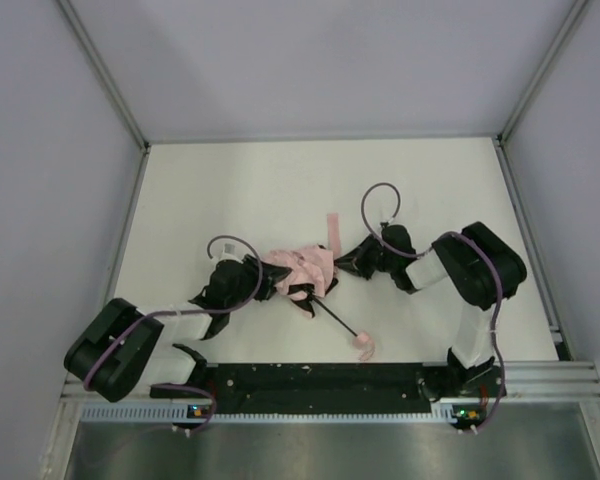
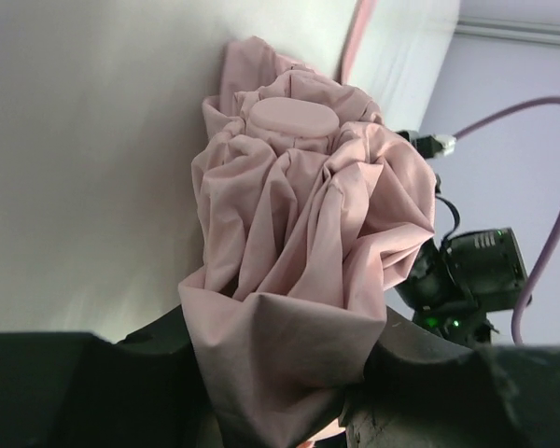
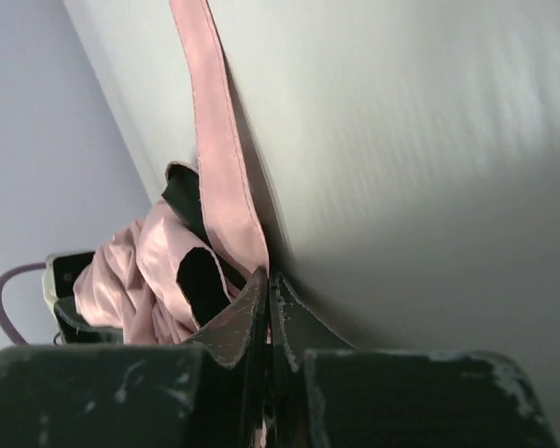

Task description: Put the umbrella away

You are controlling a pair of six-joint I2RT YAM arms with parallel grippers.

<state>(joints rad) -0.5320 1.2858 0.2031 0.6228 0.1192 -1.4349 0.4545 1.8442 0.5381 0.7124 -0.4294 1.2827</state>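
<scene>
The pale pink umbrella (image 1: 302, 268) lies bunched at the table's middle. Its thin black shaft (image 1: 335, 317) runs toward the near edge and ends in the small pink handle (image 1: 363, 346). My left gripper (image 1: 270, 282) is shut on the bunched fabric (image 2: 299, 280), which fills the space between its fingers. A pink closure strap (image 1: 332, 226) stretches away from the bundle. My right gripper (image 1: 346, 264) is shut on this strap (image 3: 222, 177), pinching it at the fingertips, right beside the bundle.
White table (image 1: 280, 190) with grey walls on three sides. A black rail (image 1: 320, 378) runs along the near edge by the arm bases. Purple cables (image 1: 380, 205) loop over both arms. The right arm's wrist shows in the left wrist view (image 2: 467, 275).
</scene>
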